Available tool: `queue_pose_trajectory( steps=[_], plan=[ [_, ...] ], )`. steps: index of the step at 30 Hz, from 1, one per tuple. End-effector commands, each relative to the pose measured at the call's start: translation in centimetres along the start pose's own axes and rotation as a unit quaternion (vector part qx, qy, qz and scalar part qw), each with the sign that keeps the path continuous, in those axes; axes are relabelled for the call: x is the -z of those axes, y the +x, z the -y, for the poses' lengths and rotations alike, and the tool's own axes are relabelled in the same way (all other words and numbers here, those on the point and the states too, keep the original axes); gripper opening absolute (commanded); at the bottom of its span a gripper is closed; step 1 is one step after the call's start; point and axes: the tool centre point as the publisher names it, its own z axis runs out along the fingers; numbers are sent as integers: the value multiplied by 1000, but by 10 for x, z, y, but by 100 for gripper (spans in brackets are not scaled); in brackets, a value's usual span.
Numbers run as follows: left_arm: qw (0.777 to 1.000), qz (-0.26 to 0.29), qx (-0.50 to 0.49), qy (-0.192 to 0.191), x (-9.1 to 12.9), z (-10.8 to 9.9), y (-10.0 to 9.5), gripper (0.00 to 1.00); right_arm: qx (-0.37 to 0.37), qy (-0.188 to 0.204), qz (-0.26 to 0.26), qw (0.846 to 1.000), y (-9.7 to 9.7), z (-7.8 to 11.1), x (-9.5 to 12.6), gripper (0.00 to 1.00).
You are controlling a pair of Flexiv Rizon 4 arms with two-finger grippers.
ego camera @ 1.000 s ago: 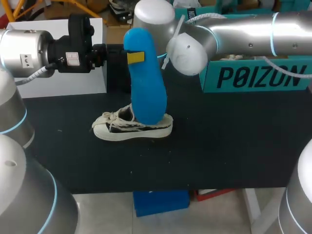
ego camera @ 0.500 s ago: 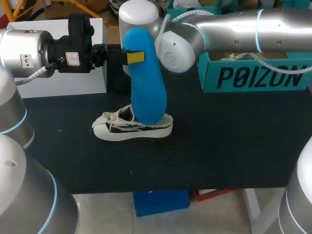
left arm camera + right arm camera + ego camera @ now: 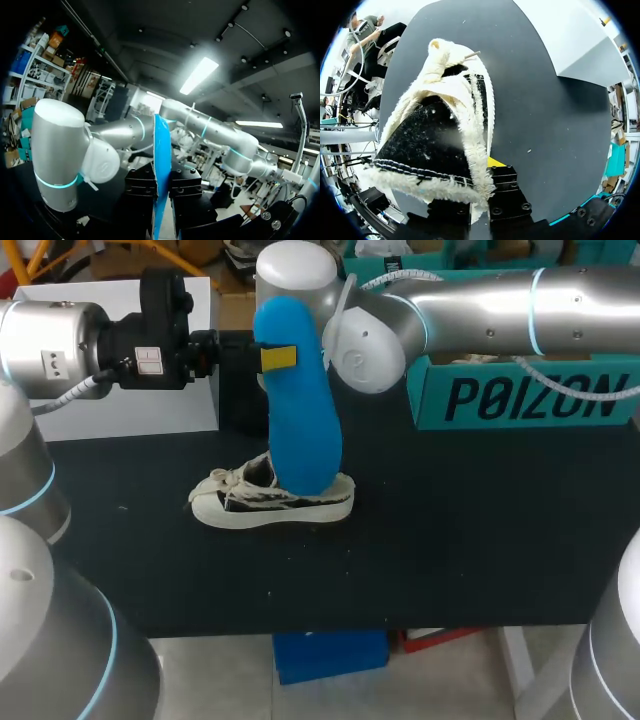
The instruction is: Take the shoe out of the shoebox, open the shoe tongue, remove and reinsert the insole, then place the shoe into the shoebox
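Note:
A blue insole (image 3: 300, 410) hangs upright in the air above a white and black canvas shoe (image 3: 240, 505) lying on the black table. My left gripper (image 3: 275, 357) is shut on the insole's upper end. In the left wrist view the insole's thin edge (image 3: 161, 170) runs up between the fingers. My right arm (image 3: 480, 300) crosses from the right, and its gripper is hidden behind the insole in the head view. In the right wrist view my right gripper (image 3: 480, 175) pinches the frayed rim at the shoe's (image 3: 440, 130) heel.
The teal shoebox (image 3: 520, 390) stands at the back right, under my right arm. A white box (image 3: 130, 410) stands at the back left, behind my left gripper. Bare black tabletop (image 3: 450, 550) lies in front of and to the right of the shoe.
My right arm's wrist has shifted a little to the left, behind the insole. The insole, the shoe and my left arm have stayed where they were.

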Motion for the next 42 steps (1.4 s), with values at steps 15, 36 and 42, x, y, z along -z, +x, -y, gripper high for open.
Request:
queue_pose_trajectory(
  steps=[15,36,42],
  plan=[
    [1000,2,0,1,-1,-1,1,0,-114,-47,78,989,-10,26,96,0],
    [1000,2,0,1,-1,-1,1,0,-628,70,173,755,-33,69,141,0],
    [1000,2,0,1,-1,-1,1,0,-704,67,175,685,-31,69,134,0]
  ],
)
